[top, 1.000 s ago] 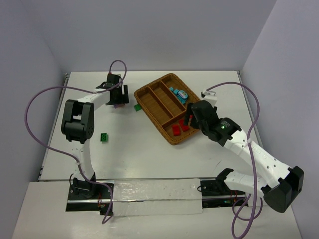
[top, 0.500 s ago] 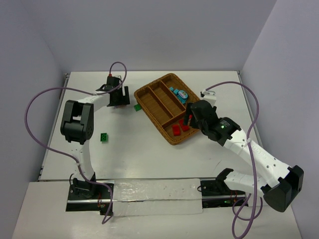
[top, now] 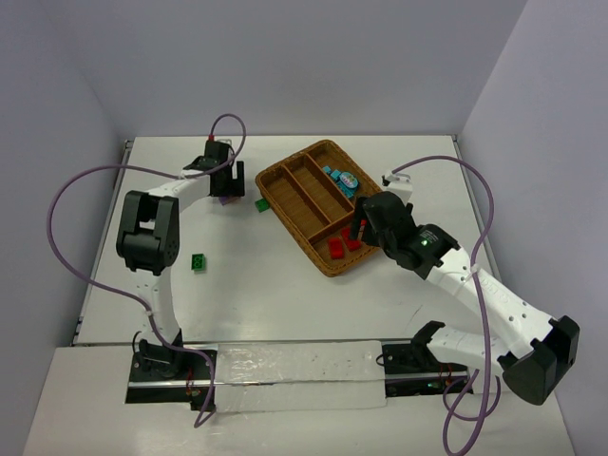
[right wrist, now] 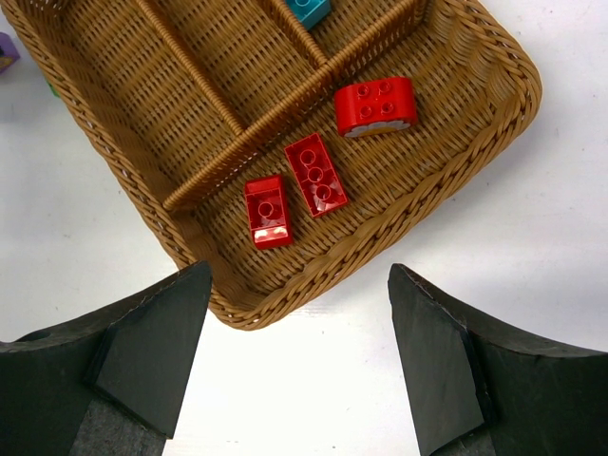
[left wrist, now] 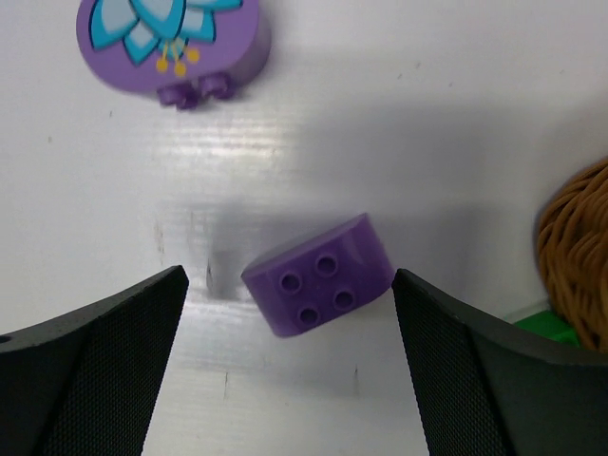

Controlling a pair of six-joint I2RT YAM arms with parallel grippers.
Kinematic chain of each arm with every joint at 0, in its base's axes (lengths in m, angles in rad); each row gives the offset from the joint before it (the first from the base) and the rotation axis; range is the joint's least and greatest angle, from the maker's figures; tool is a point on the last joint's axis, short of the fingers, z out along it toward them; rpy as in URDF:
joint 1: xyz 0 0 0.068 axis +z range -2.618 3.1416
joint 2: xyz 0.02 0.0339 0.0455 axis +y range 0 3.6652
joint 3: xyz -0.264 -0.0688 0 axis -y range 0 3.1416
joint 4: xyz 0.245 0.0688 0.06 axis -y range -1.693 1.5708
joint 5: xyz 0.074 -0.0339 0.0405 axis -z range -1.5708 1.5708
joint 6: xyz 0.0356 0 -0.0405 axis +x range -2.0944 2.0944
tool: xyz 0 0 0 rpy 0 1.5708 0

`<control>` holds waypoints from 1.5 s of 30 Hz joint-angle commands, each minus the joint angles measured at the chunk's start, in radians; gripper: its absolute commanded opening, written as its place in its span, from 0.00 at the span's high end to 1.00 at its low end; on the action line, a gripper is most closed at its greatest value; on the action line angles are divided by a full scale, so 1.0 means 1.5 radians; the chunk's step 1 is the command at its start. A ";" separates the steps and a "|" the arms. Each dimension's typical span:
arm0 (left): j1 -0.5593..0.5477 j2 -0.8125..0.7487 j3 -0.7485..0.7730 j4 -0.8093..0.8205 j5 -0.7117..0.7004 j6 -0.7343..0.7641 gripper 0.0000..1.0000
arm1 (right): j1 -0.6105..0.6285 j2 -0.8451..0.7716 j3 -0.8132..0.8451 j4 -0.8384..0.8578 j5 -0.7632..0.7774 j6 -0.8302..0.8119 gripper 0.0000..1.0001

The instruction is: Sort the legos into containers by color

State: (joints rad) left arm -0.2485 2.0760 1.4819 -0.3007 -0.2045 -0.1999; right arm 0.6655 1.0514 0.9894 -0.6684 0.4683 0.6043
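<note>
My left gripper is open and low over the table left of the tray. A purple rounded brick lies on the table between its fingers, touching neither. A purple round piece with a flower print lies beyond it. My right gripper is open and empty, above the near rim of the wicker tray. Three red bricks lie in the crosswise compartment. Teal bricks lie in the right long compartment; one shows in the right wrist view.
One green brick lies on the table by the tray's left corner; its edge shows in the left wrist view. Another green brick lies near the left arm's elbow. The other two long compartments hold nothing visible.
My left gripper has shifted slightly above the purple bricks. The right arm has hardly moved.
</note>
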 commanded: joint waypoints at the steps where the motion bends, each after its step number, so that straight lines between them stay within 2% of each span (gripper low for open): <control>1: 0.001 0.034 0.056 0.030 0.022 0.043 0.03 | 0.009 -0.019 0.017 -0.010 0.026 0.006 0.18; 8: 0.001 0.075 0.090 0.013 0.090 0.024 0.09 | 0.012 -0.020 0.022 -0.020 0.033 0.009 0.18; 11: 0.001 0.067 0.069 0.010 0.106 0.011 0.18 | 0.012 -0.022 0.022 -0.020 0.035 0.009 0.18; 21: -0.009 0.004 -0.025 0.013 0.049 -0.020 0.30 | 0.019 -0.016 0.024 -0.014 0.031 0.010 0.18; 24: -0.015 -0.003 -0.029 0.005 0.034 -0.026 0.32 | 0.021 -0.014 0.025 -0.014 0.033 0.012 0.18; 27: -0.019 -0.009 -0.036 0.005 0.034 -0.030 0.27 | 0.023 -0.016 0.024 -0.015 0.037 0.013 0.18; 30: -0.021 -0.007 -0.035 0.008 0.026 -0.031 0.31 | 0.025 -0.018 0.023 -0.016 0.037 0.013 0.18; 33: -0.022 -0.002 -0.025 0.002 0.017 -0.035 0.40 | 0.027 -0.021 0.022 -0.018 0.039 0.015 0.18; 38: -0.022 -0.013 -0.025 -0.002 0.002 -0.038 0.67 | 0.028 -0.029 0.019 -0.020 0.044 0.017 0.18; 40: -0.022 -0.027 -0.018 -0.014 -0.005 -0.043 0.92 | 0.028 -0.030 0.018 -0.021 0.045 0.019 0.18; 41: -0.022 -0.039 -0.015 -0.023 -0.009 -0.047 0.98 | 0.029 -0.031 0.018 -0.022 0.045 0.020 0.18; 45: -0.027 -0.101 0.002 -0.057 0.003 -0.069 1.00 | 0.029 -0.035 0.019 -0.022 0.047 0.020 0.18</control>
State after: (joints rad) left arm -0.2764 2.0695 1.4490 -0.3253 -0.1991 -0.2621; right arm 0.6983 1.0286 0.9894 -0.6829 0.5006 0.6140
